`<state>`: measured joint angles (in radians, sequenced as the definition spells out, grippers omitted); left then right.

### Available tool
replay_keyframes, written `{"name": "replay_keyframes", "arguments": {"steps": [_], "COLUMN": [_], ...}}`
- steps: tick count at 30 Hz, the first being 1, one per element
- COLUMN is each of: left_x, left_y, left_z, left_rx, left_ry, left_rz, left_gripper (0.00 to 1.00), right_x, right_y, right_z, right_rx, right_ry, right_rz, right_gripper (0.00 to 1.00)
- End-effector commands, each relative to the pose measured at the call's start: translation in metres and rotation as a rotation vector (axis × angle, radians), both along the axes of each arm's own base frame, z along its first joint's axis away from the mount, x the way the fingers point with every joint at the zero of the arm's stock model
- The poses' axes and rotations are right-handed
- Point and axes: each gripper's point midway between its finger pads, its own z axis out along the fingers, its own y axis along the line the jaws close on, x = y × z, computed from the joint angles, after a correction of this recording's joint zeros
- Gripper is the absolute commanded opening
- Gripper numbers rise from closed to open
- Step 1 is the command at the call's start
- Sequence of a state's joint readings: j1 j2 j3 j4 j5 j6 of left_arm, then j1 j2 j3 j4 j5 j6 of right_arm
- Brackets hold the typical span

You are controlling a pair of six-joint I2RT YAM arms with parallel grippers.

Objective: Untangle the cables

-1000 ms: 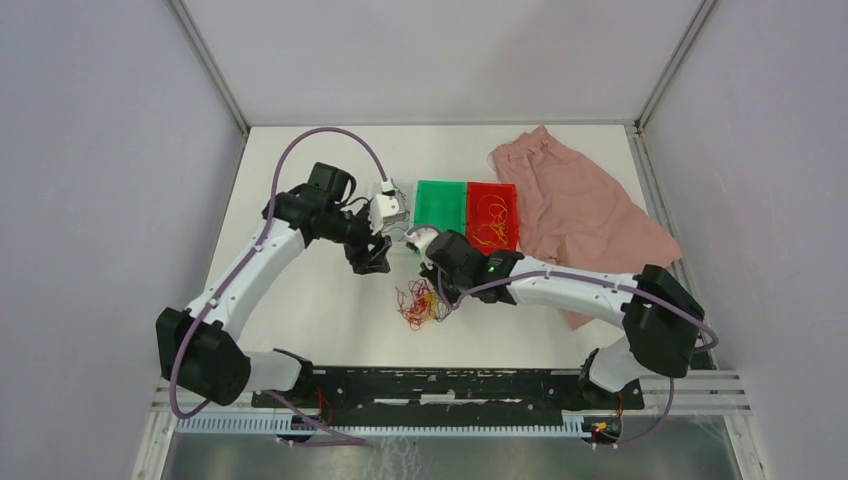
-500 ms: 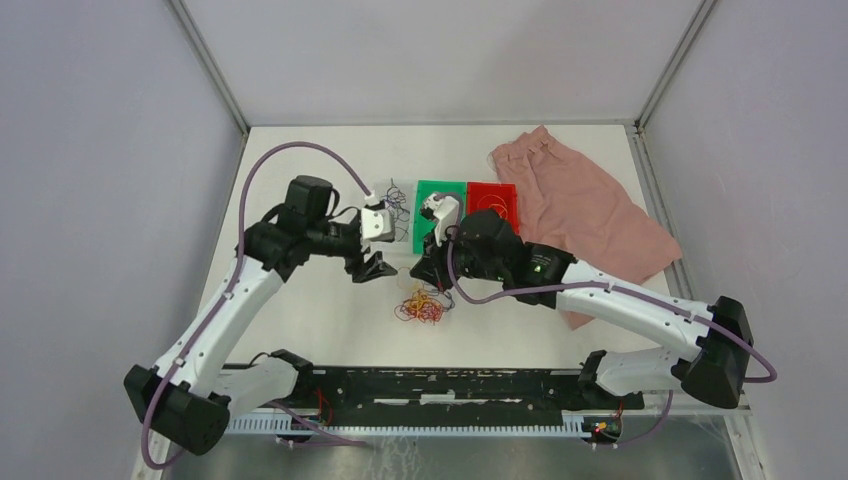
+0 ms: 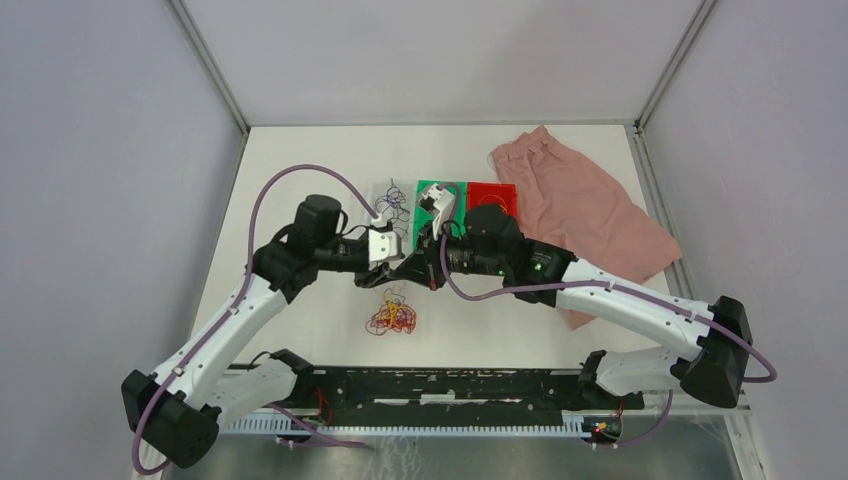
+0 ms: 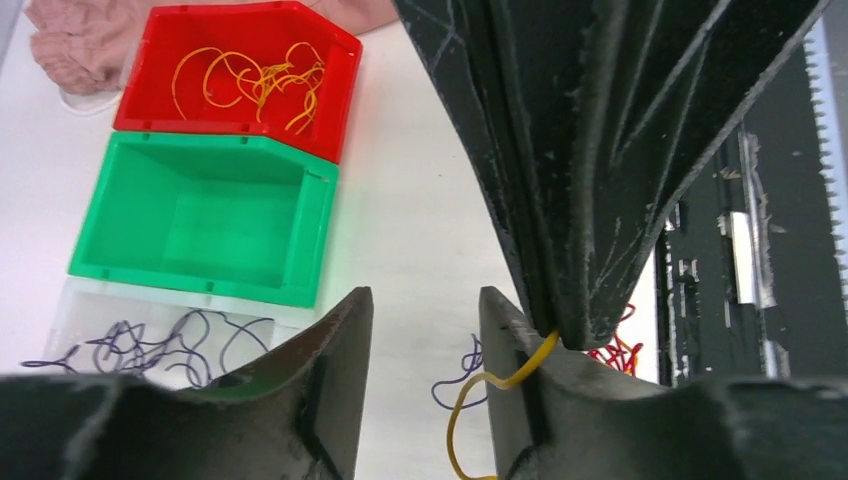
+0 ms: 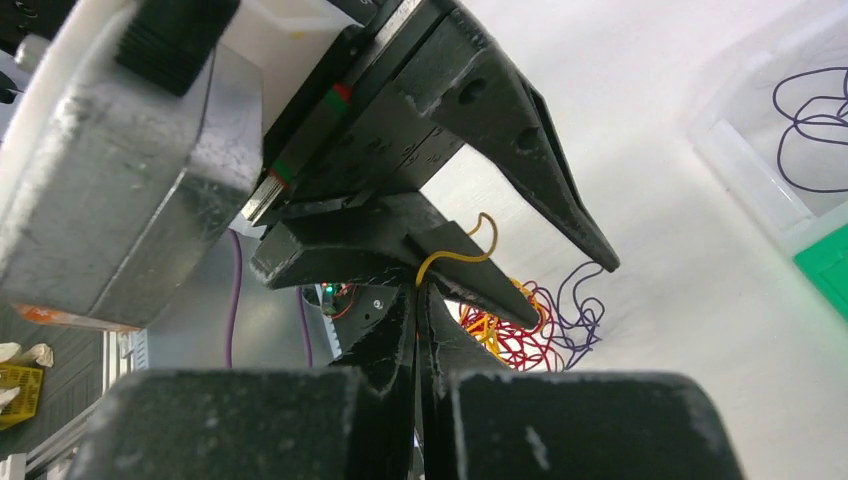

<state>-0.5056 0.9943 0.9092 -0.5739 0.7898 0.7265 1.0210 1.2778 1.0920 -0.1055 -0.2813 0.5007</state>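
A: Cables (image 3: 392, 318): red, yellow and purple tangle on table (image 3: 300, 150), near its front edge.
B: Grip state?
A: Right gripper (image 5: 418, 300): clamped on one yellow cable (image 5: 455, 255). Left gripper (image 4: 425, 320): jaws apart, right gripper's tip beside one finger (image 4: 510, 400).
B: Room?
A: Clear bin (image 4: 80, 300), green bin (image 4: 200, 215), red bin (image 4: 335, 90) in a row behind; bare table left of them.

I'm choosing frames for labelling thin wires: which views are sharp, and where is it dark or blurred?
Top external: evenly lit, sharp, though the cable pile is tiny. Left wrist: red bin sharp, dark fingers fill half. Right wrist: yellow cable crisp, foreground dark.
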Motion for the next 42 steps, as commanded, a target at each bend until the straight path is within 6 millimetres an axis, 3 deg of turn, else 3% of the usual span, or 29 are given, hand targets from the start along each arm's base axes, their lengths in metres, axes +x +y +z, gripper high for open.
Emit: {"name": "replay_keyframes", "arguments": {"steps": [1,3,7,8,10,12,14,24,30,42], "left_x": [0.005,0.004,0.002,0.003,0.004,0.007,0.009,0.006,0.002,0.0], "left_y": [-0.004,-0.004,-0.004,-0.004,-0.006,-0.008,-0.01,-0.013,-0.017,-0.028], "left_z": [0.02,0.022,0.029,0.032,0.043,0.056,0.069,0.112,0.138,0.179], "left_rx": [-0.058,-0.064,-0.08,-0.087,-0.111,-0.135,-0.159,-0.213,-0.247,-0.302], "left_ry": [-0.061,-0.069,-0.075,-0.078,-0.092,-0.111,-0.125,-0.229,-0.276,-0.286], "left_rz": [0.016,0.015,0.019,0.022,0.029,0.038,0.042,-0.001,-0.03,-0.052], "left_gripper": [0.41,0.25,0.06,0.04,0.03,0.03,0.03,0.03,0.03,0.03], "right_x": [0.0,0.001,0.007,0.008,0.011,0.012,0.013,0.031,0.026,0.04], "right_y": [0.004,0.001,-0.008,-0.011,-0.016,-0.021,-0.024,-0.042,-0.025,0.001], "right_z": [0.045,0.045,0.042,0.042,0.04,0.036,0.032,0.022,0.018,0.004], "right_rx": [0.125,0.128,0.143,0.153,0.171,0.178,0.185,0.215,0.218,0.223], "right_ry": [-0.041,-0.042,-0.04,-0.043,-0.047,-0.04,-0.026,0.047,0.06,0.083], "right_rz": [0.007,-0.007,-0.065,-0.077,-0.107,-0.123,-0.136,-0.22,-0.132,-0.111], "right_gripper": [0.0,0.0,0.08,0.15,0.38,0.49,0.54,0.59,0.64,0.63]}}
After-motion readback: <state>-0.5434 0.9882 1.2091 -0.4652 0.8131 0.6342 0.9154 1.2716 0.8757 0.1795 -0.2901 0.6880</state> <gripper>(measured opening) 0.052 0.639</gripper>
